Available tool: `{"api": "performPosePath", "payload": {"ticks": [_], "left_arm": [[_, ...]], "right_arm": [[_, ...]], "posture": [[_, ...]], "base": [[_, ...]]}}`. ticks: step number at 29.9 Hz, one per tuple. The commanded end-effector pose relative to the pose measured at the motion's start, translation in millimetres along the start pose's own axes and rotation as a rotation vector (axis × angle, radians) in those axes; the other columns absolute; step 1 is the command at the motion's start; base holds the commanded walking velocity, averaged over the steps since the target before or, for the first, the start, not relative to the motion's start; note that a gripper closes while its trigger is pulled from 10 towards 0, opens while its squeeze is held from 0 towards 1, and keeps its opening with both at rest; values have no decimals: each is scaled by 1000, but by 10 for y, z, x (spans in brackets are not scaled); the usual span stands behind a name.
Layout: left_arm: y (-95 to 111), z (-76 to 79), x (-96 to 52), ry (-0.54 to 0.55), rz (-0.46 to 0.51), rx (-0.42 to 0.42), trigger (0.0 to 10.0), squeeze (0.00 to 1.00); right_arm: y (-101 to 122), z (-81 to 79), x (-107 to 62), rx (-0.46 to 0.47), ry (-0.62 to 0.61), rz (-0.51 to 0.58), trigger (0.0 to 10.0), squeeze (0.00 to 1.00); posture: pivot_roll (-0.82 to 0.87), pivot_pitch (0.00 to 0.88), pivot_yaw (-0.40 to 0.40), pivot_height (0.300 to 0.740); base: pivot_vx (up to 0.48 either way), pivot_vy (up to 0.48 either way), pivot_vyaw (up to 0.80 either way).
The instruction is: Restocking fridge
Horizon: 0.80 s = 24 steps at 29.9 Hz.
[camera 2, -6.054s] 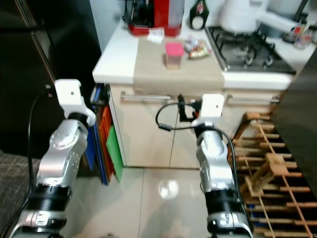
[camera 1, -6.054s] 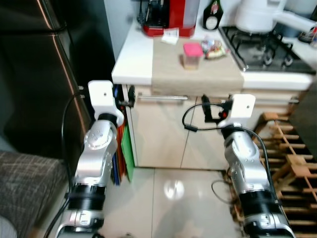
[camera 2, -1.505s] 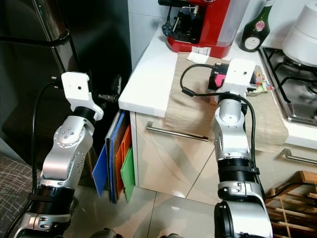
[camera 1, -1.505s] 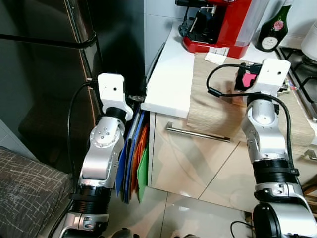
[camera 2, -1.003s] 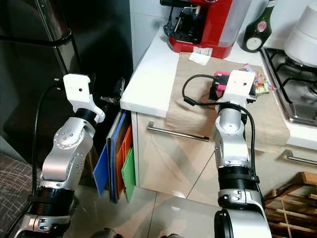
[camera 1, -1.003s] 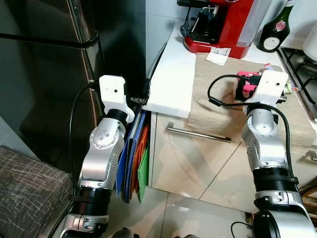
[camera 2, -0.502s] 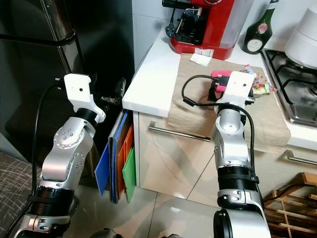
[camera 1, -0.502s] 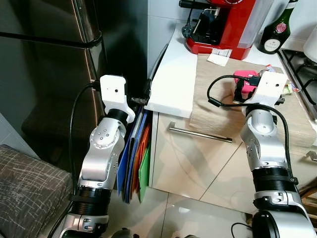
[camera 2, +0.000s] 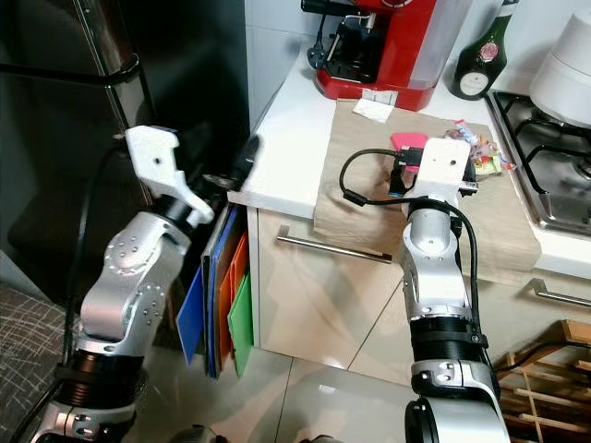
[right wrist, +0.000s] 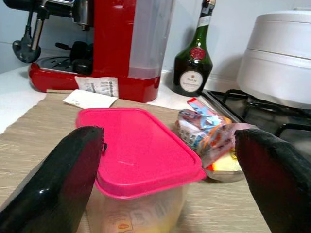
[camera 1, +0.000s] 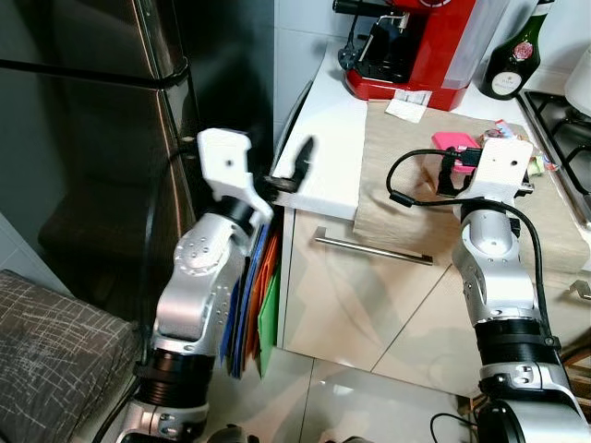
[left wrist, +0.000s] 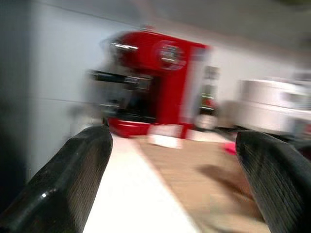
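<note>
A clear container with a pink lid (right wrist: 141, 165) stands on the beige mat (camera 1: 406, 198) on the counter. My right gripper (right wrist: 165, 194) is open, level with the container, one finger on each side and neither visibly touching it. In the left eye view the container (camera 1: 451, 143) peeks out just beyond my right wrist. My left gripper (camera 1: 294, 175) is open and hovers over the white counter's left edge (camera 1: 319, 175), next to the dark fridge (camera 1: 92, 138). The fridge door is closed.
A red coffee machine (camera 1: 416, 46), a dark bottle (camera 1: 517, 60) and snack packets (right wrist: 209, 133) sit behind the container. A gas hob (camera 2: 545, 101) with a white pot (camera 2: 572, 74) is to the right. Coloured folders (camera 1: 259, 295) stand between fridge and cabinet.
My left arm has lifted and swung right, bringing its gripper from beside the fridge up over the counter's left edge. The right arm has barely shifted.
</note>
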<state>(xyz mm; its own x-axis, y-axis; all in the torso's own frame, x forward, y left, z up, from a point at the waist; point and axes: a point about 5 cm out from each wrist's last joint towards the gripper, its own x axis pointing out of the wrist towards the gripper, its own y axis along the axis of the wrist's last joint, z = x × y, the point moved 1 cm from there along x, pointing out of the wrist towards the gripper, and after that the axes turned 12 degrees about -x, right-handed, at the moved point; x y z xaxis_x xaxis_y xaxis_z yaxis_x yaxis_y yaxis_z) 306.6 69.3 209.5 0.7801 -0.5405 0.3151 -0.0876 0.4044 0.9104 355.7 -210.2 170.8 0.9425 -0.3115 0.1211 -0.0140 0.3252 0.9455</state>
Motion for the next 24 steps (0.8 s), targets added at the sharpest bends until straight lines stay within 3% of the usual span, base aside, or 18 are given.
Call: {"api": "performPosePath", "payload": {"ticks": [1,7,12,17,24], "left_arm": [[-31,99,-9,-84,-39,-32,10000,0],[-47,242,-4,-175,-66,-64,10000,0],[-37,230,-5,-163,-66,-53,10000,0],[-25,188,-11,-147,-66,-48,10000,0],[-25,188,-3,-141,-64,-42,10000,0]], "right_arm": [[52,49,-2,-16,-3,31,10000,0],[118,47,-37,-22,9,77,10000,0],[81,69,-38,-23,2,62,10000,0],[239,109,-13,6,-11,134,10000,0],[269,354,92,11,-118,135,10000,0]], "posture": [[34,0,-41,740],[27,0,-36,740],[27,0,-37,740],[29,0,-35,740],[30,0,-35,740]], "base": [[0,0,0],[0,0,0],[0,0,0],[0,0,0],[0,0,0]]}}
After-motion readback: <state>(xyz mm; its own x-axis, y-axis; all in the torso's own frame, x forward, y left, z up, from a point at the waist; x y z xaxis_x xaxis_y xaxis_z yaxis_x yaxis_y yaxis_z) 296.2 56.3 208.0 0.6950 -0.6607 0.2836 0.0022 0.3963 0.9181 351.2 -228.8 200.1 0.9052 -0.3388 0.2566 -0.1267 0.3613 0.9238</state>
